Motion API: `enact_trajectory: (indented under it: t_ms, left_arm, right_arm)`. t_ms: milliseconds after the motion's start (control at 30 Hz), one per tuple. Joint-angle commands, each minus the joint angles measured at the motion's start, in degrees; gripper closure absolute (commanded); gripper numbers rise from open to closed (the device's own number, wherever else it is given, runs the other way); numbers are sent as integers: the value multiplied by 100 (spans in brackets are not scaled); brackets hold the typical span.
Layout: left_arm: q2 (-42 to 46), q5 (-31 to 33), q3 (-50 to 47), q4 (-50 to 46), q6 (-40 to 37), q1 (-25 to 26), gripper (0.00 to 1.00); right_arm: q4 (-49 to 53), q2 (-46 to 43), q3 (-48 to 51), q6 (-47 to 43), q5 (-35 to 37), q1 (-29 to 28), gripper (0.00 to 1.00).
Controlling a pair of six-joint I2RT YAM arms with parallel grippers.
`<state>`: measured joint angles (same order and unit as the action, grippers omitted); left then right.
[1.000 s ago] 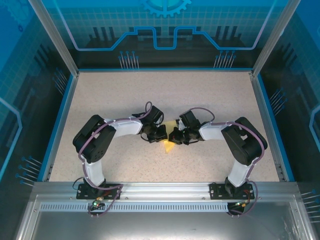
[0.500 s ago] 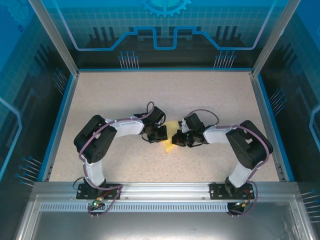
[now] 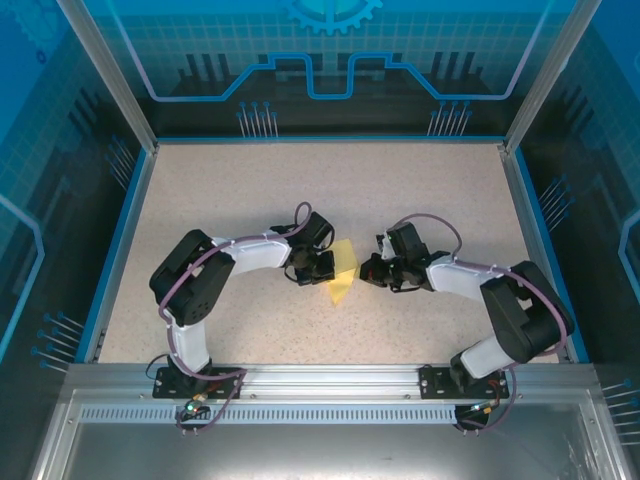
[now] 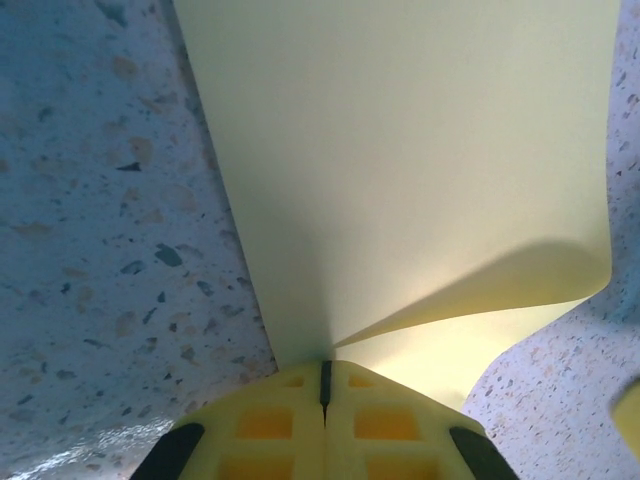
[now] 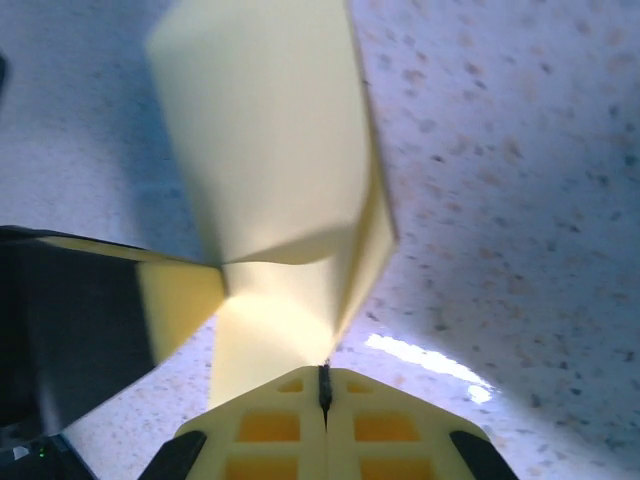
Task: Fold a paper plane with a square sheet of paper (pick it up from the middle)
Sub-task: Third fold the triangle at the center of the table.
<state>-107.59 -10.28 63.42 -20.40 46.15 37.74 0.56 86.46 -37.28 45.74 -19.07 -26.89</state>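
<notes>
The folded sheet of pale-yellow paper point(image 3: 344, 264) lies near the middle of the speckled table point(image 3: 250, 190), between the two grippers, with one pointed corner toward the near edge. The left gripper point(image 3: 320, 267) is fully closed and pinches the paper's left side. In the left wrist view the sheet fans out from the seam between the pads, one layer curling up on the right. The right gripper point(image 3: 371, 272) is closed too and sits just to the right of the paper, pointing at it. In the right wrist view a lower flap of the paper reaches down to its closed tips, but whether they nip that edge cannot be told. Above the flap, a folded layer stands tilted.
</notes>
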Motion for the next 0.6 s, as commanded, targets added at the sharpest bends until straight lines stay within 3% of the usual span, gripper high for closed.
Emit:
enact_trajectory:
  t_ms: [0,267,567]
  left_arm:
    - [-341,519,-67,-754,-157,20,100]
    - [-368,559,-49,-833,-168,24,100]
    - [-429,653,-135,-915,-194,26,100]
  right_arm:
    - [303,195,-399,-255,-19,-237,97]
    - [-23,1196,-822,-195,-390,-342,97]
    - [4,1416,-642,545,289,234,97]
